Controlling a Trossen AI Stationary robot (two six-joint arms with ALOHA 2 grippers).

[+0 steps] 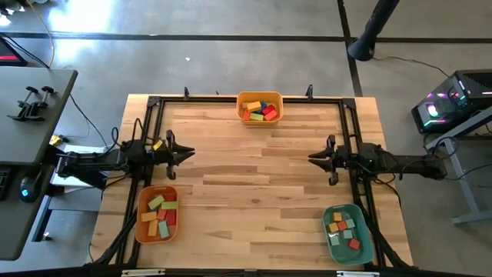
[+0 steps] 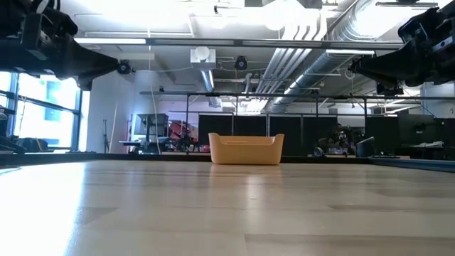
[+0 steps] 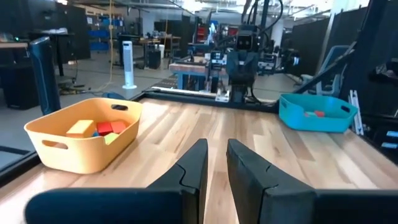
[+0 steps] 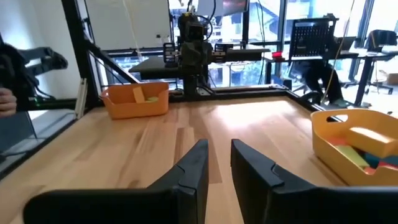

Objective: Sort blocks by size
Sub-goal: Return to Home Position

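Observation:
The blocks lie in three bins. Some lie in an orange bin [image 1: 260, 108] at the far middle edge, with red and yellow ones showing in the left wrist view [image 3: 102, 129]. Others lie in an orange bin [image 1: 157, 214] at the near left, and in a teal bin [image 1: 347, 233] at the near right. My left gripper [image 1: 192, 153] hangs level above the table's left side, shut and holding nothing [image 3: 216, 146]. My right gripper [image 1: 310, 159] hangs level above the right side, facing it, also shut and holding nothing [image 4: 219, 146].
A black frame rail [image 1: 246, 98] runs around the wooden tabletop [image 1: 254, 177], whose middle lies bare between the two grippers. In the low view the far bin [image 2: 246, 149] stands at the back edge, and both arms hang high at the picture's sides.

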